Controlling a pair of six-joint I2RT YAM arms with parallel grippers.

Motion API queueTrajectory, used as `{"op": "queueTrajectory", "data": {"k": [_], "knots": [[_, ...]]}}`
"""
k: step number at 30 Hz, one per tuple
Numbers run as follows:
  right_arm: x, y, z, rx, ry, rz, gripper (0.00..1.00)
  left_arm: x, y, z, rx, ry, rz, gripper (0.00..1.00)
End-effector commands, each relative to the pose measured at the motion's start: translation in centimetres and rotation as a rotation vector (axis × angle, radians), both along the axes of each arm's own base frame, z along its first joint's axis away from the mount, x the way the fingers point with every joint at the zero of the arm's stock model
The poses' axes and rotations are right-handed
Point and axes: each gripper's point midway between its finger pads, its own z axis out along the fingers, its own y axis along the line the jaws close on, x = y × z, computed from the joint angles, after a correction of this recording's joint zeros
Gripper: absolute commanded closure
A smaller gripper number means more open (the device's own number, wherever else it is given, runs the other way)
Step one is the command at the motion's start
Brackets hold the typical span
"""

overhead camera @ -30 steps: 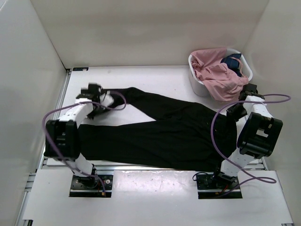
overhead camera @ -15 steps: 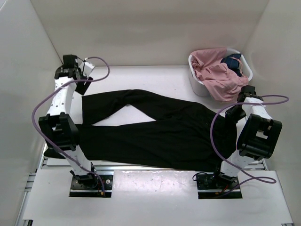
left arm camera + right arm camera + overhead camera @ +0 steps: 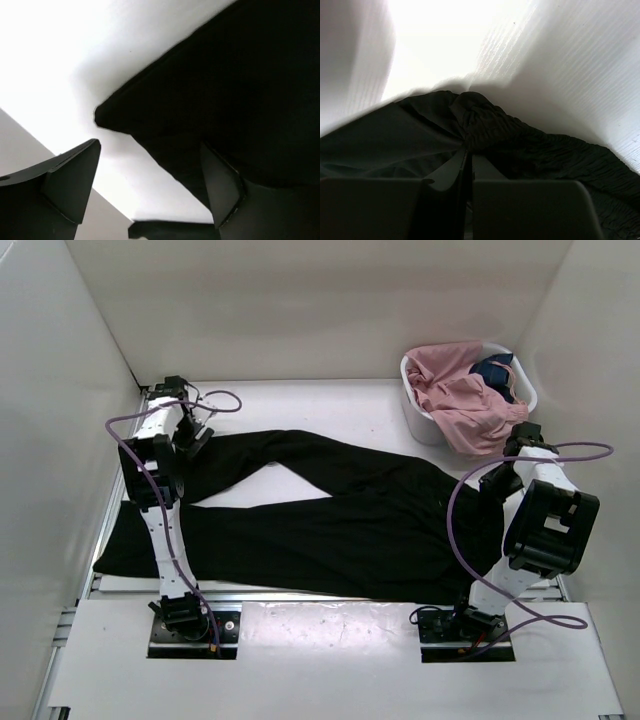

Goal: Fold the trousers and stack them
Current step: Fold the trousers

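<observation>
Black soft-fabric trousers [image 3: 350, 520] spread flat across white surface [image 3: 330, 405], legs pointing left, waistband [image 3: 495, 130] at right. Right jaws clenched on bunched waistband fabric. Left jaws spread wide, holding nothing, above far leg's cuff [image 3: 115, 112], far left. White plastic basket [image 3: 420, 422] with pink garment [image 3: 460, 400] far right.

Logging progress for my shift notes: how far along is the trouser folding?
Done: the trousers lie spread flat across the table, legs apart. In hand: the right gripper is shut on the waistband; the left gripper stands open at the far leg's cuff, holding nothing. Left: every fold, and the stacking.
</observation>
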Motion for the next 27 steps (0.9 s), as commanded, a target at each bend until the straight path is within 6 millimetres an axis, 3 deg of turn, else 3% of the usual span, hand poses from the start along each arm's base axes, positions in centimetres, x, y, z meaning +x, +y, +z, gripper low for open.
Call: {"op": "queueTrajectory", "data": {"k": [1, 2, 3, 4, 6, 8, 9, 11, 12, 15, 17, 19, 21, 25, 27], "knots": [[0.3, -0.4, -0.3, -0.021, 0.013, 0.011, 1.0, -2.4, 0.8, -3.3, -0.004, 0.116, 0.003, 0.14], [0.7, -0.6, -0.1, -0.023, 0.007, 0.011, 1.0, -3.2, 0.7, -4.0, -0.006, 0.146, -0.01, 0.26], [1.1, -0.7, 0.4, -0.029, -0.003, 0.019, 1.0, -3.8, 0.2, -4.3, -0.008, 0.164, -0.02, 0.44], [1.6, -0.9, 0.9, -0.034, -0.018, 0.019, 1.0, -4.4, 0.1, -4.8, -0.009, 0.186, -0.03, 0.86], [2.2, -1.1, 1.7, -0.046, -0.033, 0.041, 1.0, -4.4, 1.1, -3.7, 0.05, 0.169, 0.001, 0.86], [3.4, -1.6, 3.2, -0.065, -0.07, 0.057, 1.0, -2.8, 3.7, -1.2, 0.126, 0.073, 0.09, 0.86], [3.5, -1.7, 4.0, -0.074, -0.082, 0.073, 1.0, -0.1, 4.6, 2.3, 0.165, -0.052, 0.108, 0.86], [4.3, -2.0, 6.2, -0.101, -0.127, 0.097, 1.0, 1.8, 6.4, 7.0, 0.191, -0.196, 0.17, 0.86], [4.3, -2.0, 6.8, -0.104, -0.136, 0.097, 1.0, 3.0, 7.2, 11.7, 0.198, -0.316, 0.187, 0.86], [4.1, -1.9, 9.1, -0.133, -0.194, 0.135, 1.0, 3.3, 6.8, 18.5, 0.198, -0.477, 0.164, 0.86], [3.9, -1.6, 10.4, -0.144, -0.248, 0.162, 1.0, 2.5, 6.4, 19.9, 0.194, -0.496, 0.15, 0.86], [3.0, -1.3, 10.7, -0.156, -0.264, 0.172, 1.0, 0.6, 6.1, 19.8, 0.204, -0.463, 0.124, 0.86], [2.0, -1.0, 10.9, -0.161, -0.27, 0.198, 1.0, -1.1, 6.7, 18.7, 0.223, -0.416, 0.132, 0.86], [-0.2, -0.4, 9.2, -0.145, -0.243, 0.204, 1.0, -5.4, 7.4, 14.9, 0.187, -0.312, 0.187, 0.86], [-1.4, 0.1, 8.3, -0.135, -0.232, 0.219, 1.0, -6.8, 7.2, 15.1, 0.165, -0.316, 0.198, 0.86]]}}
